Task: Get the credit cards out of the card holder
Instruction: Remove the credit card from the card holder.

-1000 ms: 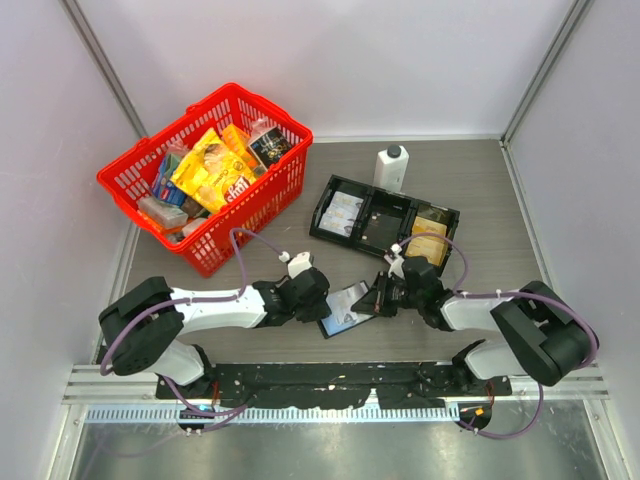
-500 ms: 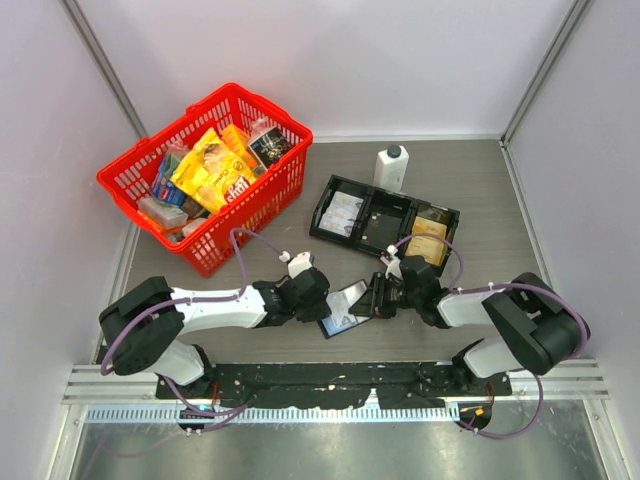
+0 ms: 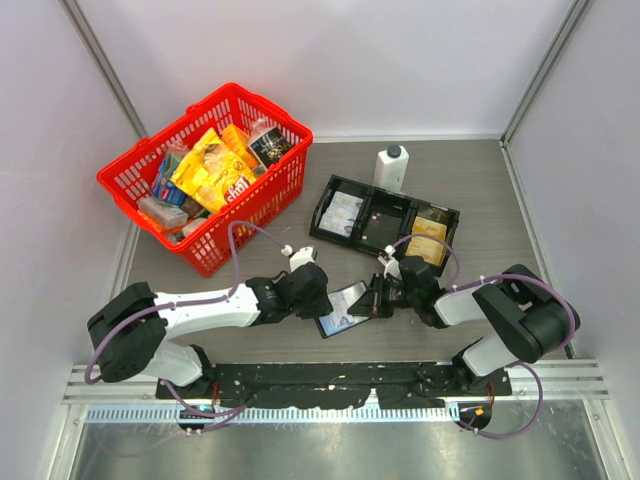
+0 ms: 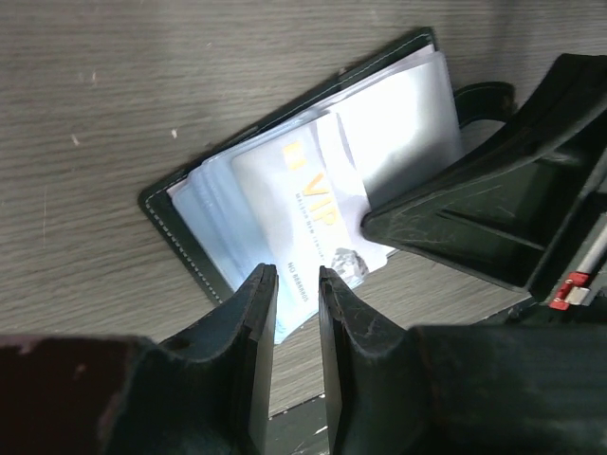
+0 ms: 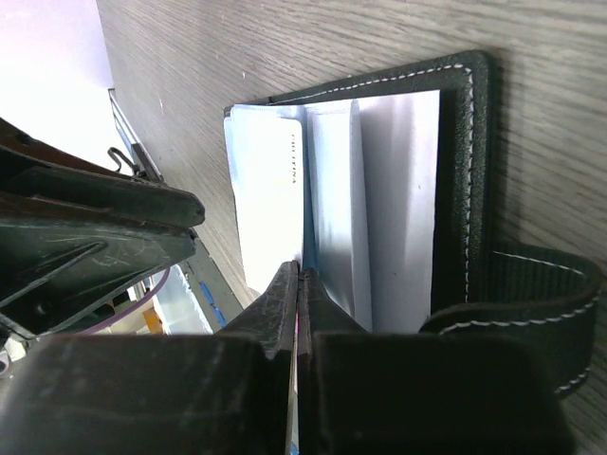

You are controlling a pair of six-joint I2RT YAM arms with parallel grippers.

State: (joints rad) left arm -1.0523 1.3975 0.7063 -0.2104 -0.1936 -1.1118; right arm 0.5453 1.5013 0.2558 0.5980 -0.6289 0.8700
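**YAM arm pair: body, as seen**

L arm (image 3: 200, 308) & R arm (image 3: 462, 305): white link shells, black rounded joint housings. Purple cable (image 3: 236, 250) loops along each arm; small white plug (image 3: 287, 251) near wrist. L gripper (image 4: 296, 275) & R gripper (image 5: 300, 275): matt black plastic, 2 tapered fingers (image 4: 248, 332) ea., scuffed w/ pale scratches. R gripper body ribbed, w/ small red tab (image 4: 567, 290).

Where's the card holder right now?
In the top view the card holder lies open on the table, centre front, between the left gripper and right gripper, nearer than the black tray.
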